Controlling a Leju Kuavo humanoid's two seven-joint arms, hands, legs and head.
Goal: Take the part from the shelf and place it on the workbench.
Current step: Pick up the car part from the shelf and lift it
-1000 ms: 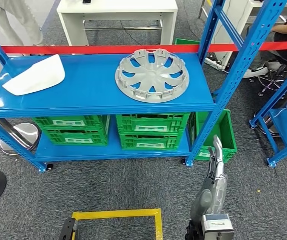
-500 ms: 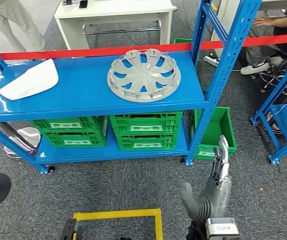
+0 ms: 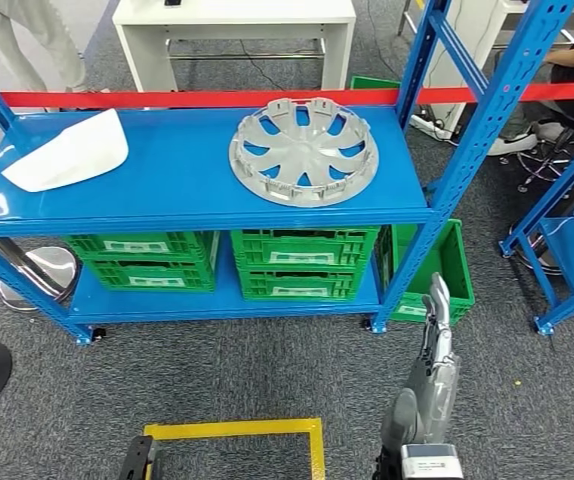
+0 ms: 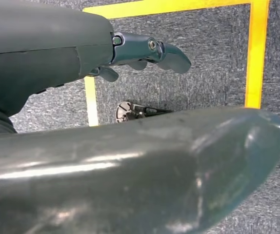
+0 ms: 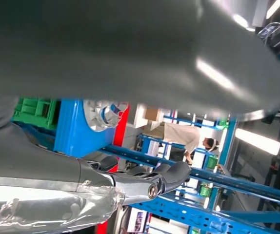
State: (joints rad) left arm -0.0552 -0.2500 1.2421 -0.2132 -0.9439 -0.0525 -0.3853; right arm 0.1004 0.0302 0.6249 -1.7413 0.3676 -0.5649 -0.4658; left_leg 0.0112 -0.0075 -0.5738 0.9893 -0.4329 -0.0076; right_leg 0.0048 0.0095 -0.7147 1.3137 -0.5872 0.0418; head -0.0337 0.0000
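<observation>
The right hand (image 3: pixel 436 335) was raised low in front of the robot, near the right post of the blue metal shelf (image 3: pixel 178 185), its fingers stretched out straight and apart with nothing in them. The left hand (image 4: pixel 146 51) hung down over the grey carpet and the yellow floor tape (image 4: pixel 257 53), fingers likewise extended and empty. The part, a round silver-grey plastic wheel cover (image 3: pixel 304 150), lay flat on the top level of the shelf, towards its right end and well apart from both hands. A white curved panel (image 3: pixel 69 152) lay at the far left of the same level, with green plastic crates (image 3: pixel 299 262) on the level beneath.

To do this step well, the right hand would probably need to rise above the shelf's front edge, then approach the cover's near rim. Being broad and flat, the cover would likely want support from both hands.
</observation>
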